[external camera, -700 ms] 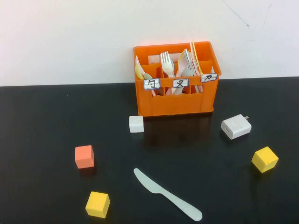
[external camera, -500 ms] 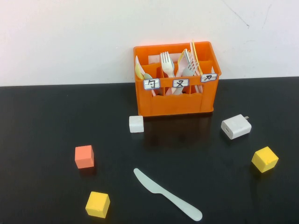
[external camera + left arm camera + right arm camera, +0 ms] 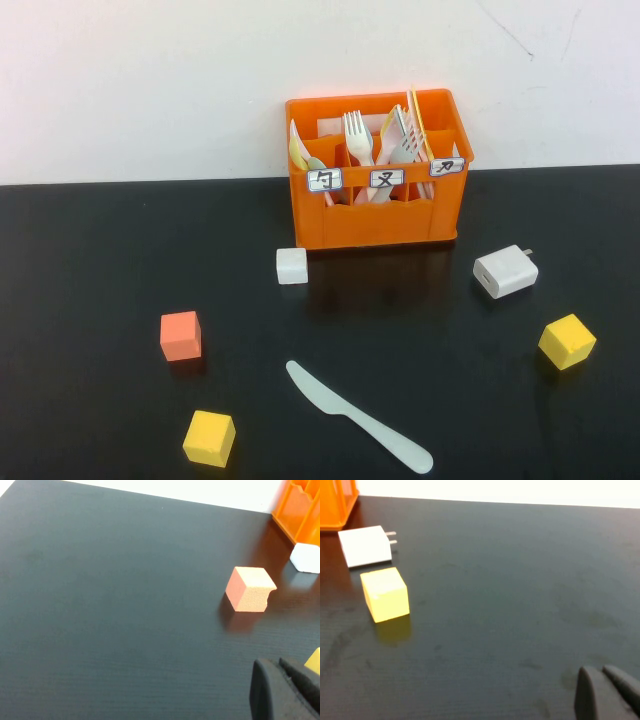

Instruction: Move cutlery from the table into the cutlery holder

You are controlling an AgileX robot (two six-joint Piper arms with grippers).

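The pale mint-green knife [image 3: 358,416] lies flat on the black table [image 3: 100,260] near the front edge, blade end toward the left. The orange cutlery holder [image 3: 375,185] stands at the back centre, with white forks and other cutlery upright in its compartments; a corner of it shows in the left wrist view [image 3: 300,510]. Neither arm shows in the high view. My left gripper [image 3: 277,667] is shut and empty above the table's left side. My right gripper [image 3: 600,672] is shut and empty above the table's right side. The knife is out of both wrist views.
An orange cube [image 3: 181,335] and a yellow cube [image 3: 209,438] lie left of the knife. A white cube [image 3: 291,265] sits at the holder's front left corner. A white charger [image 3: 505,271] and another yellow cube [image 3: 567,341] lie at the right.
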